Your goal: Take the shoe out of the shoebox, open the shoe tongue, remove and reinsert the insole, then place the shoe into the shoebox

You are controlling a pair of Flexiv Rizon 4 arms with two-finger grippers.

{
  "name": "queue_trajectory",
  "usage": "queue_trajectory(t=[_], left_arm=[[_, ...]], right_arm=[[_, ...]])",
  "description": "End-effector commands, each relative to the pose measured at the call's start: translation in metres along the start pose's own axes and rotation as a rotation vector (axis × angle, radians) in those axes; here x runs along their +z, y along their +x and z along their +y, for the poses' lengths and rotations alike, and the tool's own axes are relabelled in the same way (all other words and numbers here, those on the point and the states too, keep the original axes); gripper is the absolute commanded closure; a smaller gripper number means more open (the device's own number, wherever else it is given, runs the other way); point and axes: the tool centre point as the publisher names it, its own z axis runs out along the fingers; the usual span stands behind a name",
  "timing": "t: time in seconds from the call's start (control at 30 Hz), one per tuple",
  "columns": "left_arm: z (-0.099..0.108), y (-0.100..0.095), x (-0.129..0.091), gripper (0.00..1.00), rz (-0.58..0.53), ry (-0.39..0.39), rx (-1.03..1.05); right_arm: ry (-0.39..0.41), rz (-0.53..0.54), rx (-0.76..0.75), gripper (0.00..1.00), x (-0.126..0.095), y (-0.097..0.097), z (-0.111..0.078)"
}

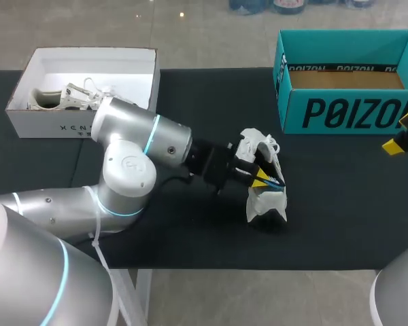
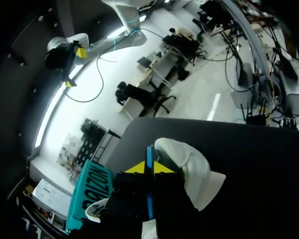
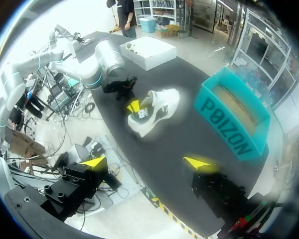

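The light, soft-sided white shoe point(image 1: 265, 193) sits mid-frame on the black surface point(image 1: 340, 217), lower left of the teal shoebox point(image 1: 347, 112). The left claw point(image 1: 262, 180) pinches what looks like the floppy blue insole point(image 2: 149, 152). The right claw point(image 3: 145, 163) gapes empty. The firmer heel rim seems the best hold.

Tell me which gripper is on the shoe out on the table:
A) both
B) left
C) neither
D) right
B: the left gripper has its yellow tips pinched on a thin blue part of the shoe, while the right gripper hangs open, off by the teal box.
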Motion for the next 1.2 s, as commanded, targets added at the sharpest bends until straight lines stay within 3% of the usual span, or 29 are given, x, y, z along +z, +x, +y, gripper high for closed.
queue_trajectory(t=[0.03, 0.47, 0.63, 0.77, 0.83, 0.87, 0.9, 0.93, 1.2], left_arm=[[0.003, -0.001, 0.001, 1.00, 0.010, -0.001, 0.010], [0.034, -0.002, 0.020, 1.00, 0.082, 0.004, 0.049], [0.036, 0.006, 0.030, 1.00, 0.098, 0.002, 0.034], [0.031, 0.011, 0.026, 1.00, 0.107, 0.008, 0.015], [0.029, 0.013, 0.020, 0.67, 0.117, 0.007, 0.006], [0.029, 0.014, 0.016, 0.45, 0.122, 0.000, 0.004], [0.028, 0.014, 0.011, 0.15, 0.124, -0.006, -0.005], [0.027, 0.015, 0.005, 0.00, 0.127, -0.015, -0.009], [0.023, 0.008, -0.028, 0.00, 0.120, -0.064, -0.013]], right_arm=[[0.005, 0.003, 0.001, 0.00, 0.001, -0.002, 0.002], [0.005, 0.003, 0.001, 0.00, 0.001, -0.002, 0.002], [0.005, 0.003, 0.001, 0.00, 0.001, -0.002, 0.002], [0.005, 0.003, 0.001, 0.00, 0.001, -0.002, 0.002], [0.005, 0.003, 0.001, 0.00, 0.001, -0.002, 0.002], [0.005, 0.003, 0.001, 0.00, 0.001, -0.002, 0.002], [0.005, 0.003, 0.001, 0.00, 0.001, -0.002, 0.002], [0.005, 0.003, 0.001, 0.00, 0.001, -0.002, 0.002], [0.005, 0.003, 0.001, 0.00, 0.001, -0.002, 0.002]])
